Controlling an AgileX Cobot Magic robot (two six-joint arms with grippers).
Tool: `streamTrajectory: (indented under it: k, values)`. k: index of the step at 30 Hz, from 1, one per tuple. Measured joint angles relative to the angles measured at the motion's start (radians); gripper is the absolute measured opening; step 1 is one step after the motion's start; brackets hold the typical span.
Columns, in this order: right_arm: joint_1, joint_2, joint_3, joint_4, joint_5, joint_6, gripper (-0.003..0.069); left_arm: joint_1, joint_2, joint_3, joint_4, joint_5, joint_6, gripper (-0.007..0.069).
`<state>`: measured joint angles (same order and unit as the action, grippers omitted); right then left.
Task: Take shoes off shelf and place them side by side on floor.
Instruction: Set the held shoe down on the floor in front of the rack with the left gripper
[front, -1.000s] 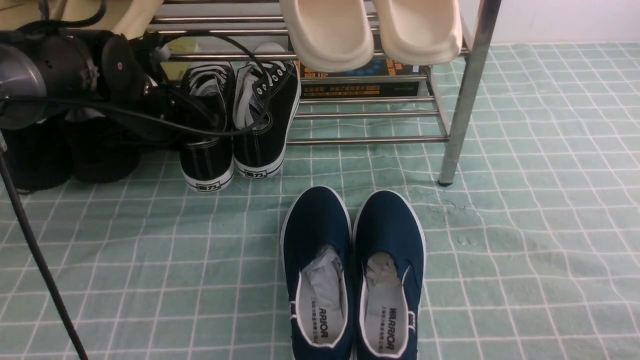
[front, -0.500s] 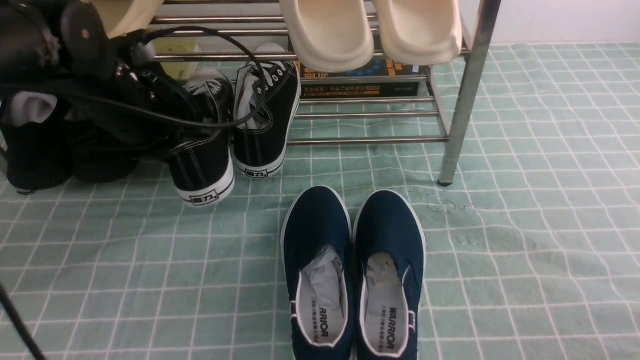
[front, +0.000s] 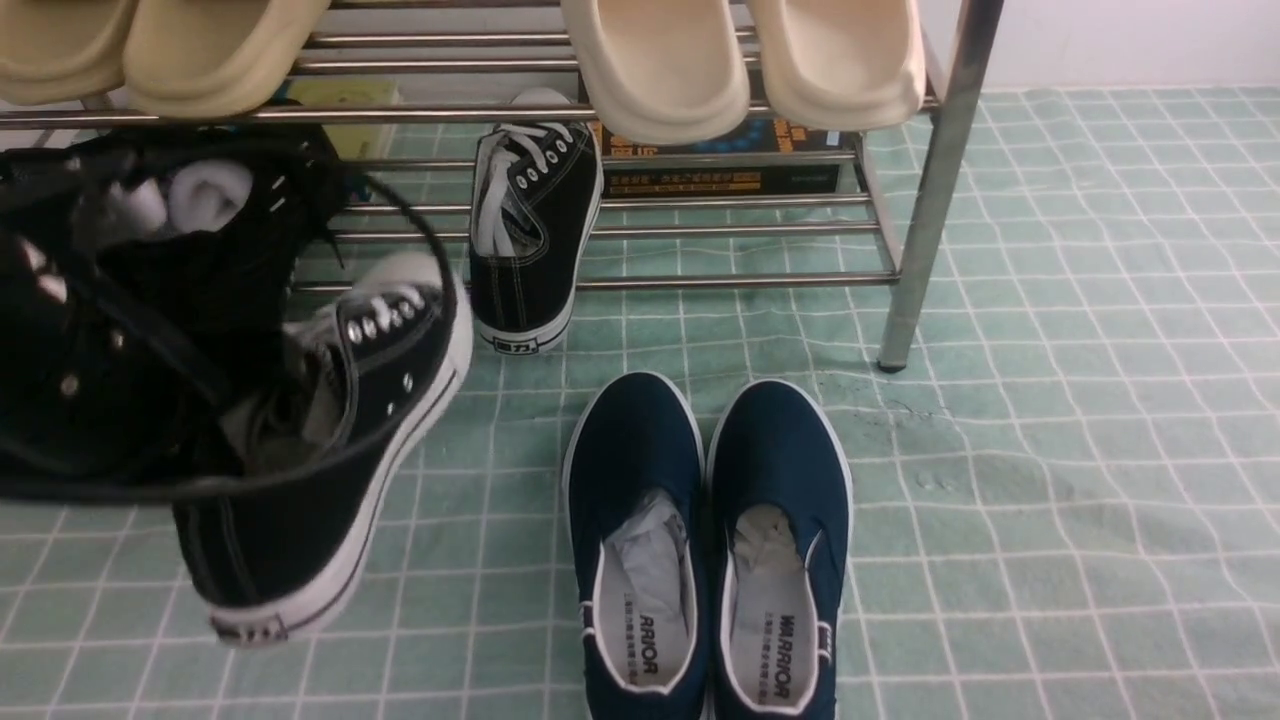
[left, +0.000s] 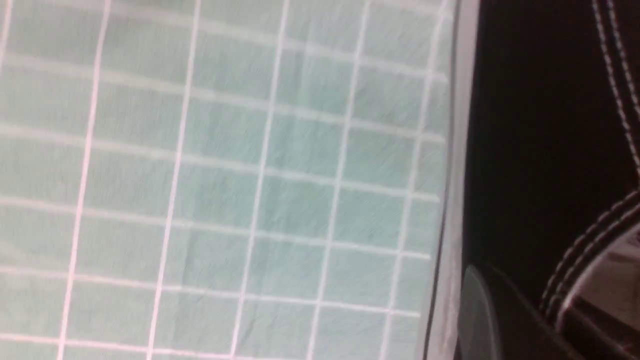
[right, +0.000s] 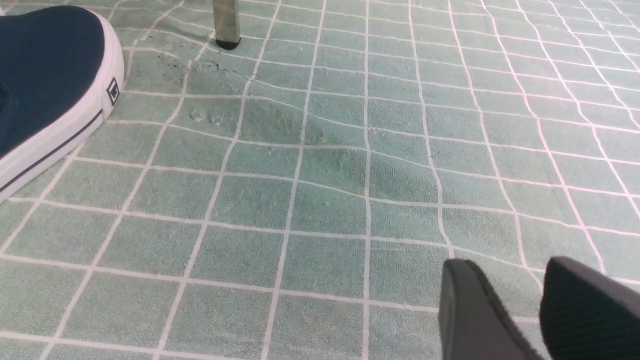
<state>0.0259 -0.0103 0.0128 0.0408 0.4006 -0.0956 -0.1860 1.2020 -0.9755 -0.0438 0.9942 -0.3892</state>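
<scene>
On the left of the front view, your left gripper (left: 525, 332) is clamped on the collar of one sneaker (front: 330, 480). The arm hides most of the grip there, but the wrist view shows one finger (left: 480, 312) against the black canvas by the white stitching. That sneaker is off the shelf (front: 940, 180), tilted over the floor (front: 1050, 500), heel low and nearest the camera, toe up, left of the slip-ons (front: 705, 520) and apart from them. You can't tell whether its heel touches the cloth. Your second sneaker (front: 530, 240) lies on the lower rods, toe in, heel sticking out past the front rod, above the floor. Slip-ons sit side by side on the floor, touching, in front of the shelf. Cream slippers (front: 740, 60) on the top tier, box (front: 720, 160) behind the lower one. Your right gripper (right: 515, 280) hangs low over the cloth, fingers apart, nothing between them, with a slip-on toe and a shelf leg in its view.
</scene>
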Motion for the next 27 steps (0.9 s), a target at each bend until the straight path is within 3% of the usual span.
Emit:
streamTrajectory:
  k: [12, 15, 22, 27]
  values:
    - [0.000, 0.000, 0.000, 0.000, 0.000, 0.000, 0.0237, 0.000, -0.043, 0.319, 0.146, -0.375, -0.264, 0.0011]
    - [0.000, 0.000, 0.000, 0.000, 0.000, 0.000, 0.0237, 0.000, -0.043, 0.338, 0.197, -0.402, -0.316, 0.0011]
    - [0.000, 0.000, 0.000, 0.000, 0.000, 0.000, 0.0237, 0.000, -0.043, 0.370, 0.446, -0.416, -0.537, 0.0011]
    - [0.000, 0.000, 0.000, 0.000, 0.000, 0.000, 0.0237, 0.000, -0.043, 0.371, 0.495, -0.416, -0.561, 0.0011]
